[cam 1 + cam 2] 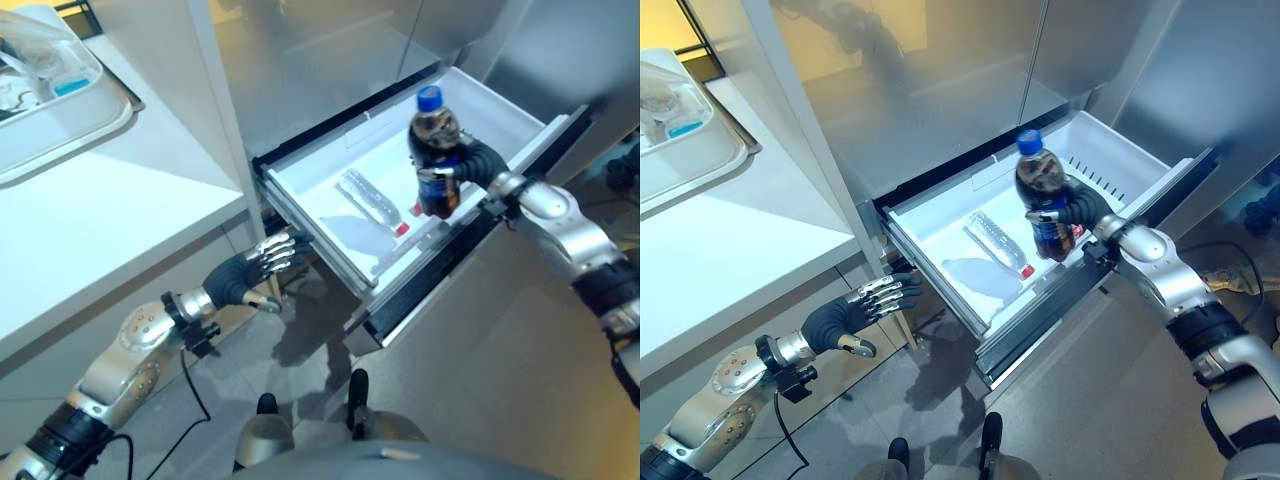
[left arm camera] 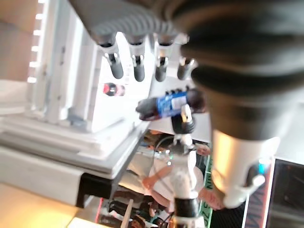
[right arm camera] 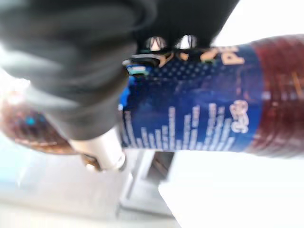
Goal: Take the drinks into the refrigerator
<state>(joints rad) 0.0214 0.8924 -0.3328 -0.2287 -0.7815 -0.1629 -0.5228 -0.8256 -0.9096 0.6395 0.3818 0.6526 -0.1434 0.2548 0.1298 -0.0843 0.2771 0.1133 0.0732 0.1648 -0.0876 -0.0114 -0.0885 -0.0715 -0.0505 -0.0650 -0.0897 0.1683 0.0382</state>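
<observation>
- At the far left, a clear plastic tray (image 1: pixel 60 110) sits on the white tabletop (image 1: pixel 110 220), well apart from the action.
- Below the tabletop's edge, the left robot hand (image 1: pixel 255 268) hangs in the air with its fingers (image 2: pixel 137 66) straight and spread, holding nothing, its tips just beside the front corner of the drawer.
- In the middle, the refrigerator's white pull-out drawer (image 1: pixel 300 195) stands open beneath the steel doors (image 1: pixel 320 60).
- On the drawer's floor lies a clear water bottle (image 1: pixel 372 200) on its side, its red cap pointing toward the drawer's front rail.
- To the right of that bottle, a dark cola bottle (image 1: pixel 436 150) with a blue cap and blue label is held upright above the drawer's interior, near its front right side; it appears clear of the drawer floor.
- The right robot hand (image 1: pixel 478 165) is clamped round the cola bottle at the label, fingers and thumb curled about it, as the right wrist view shows from close up.
- At the far right, the right arm reaches in over the drawer's front rail.
</observation>
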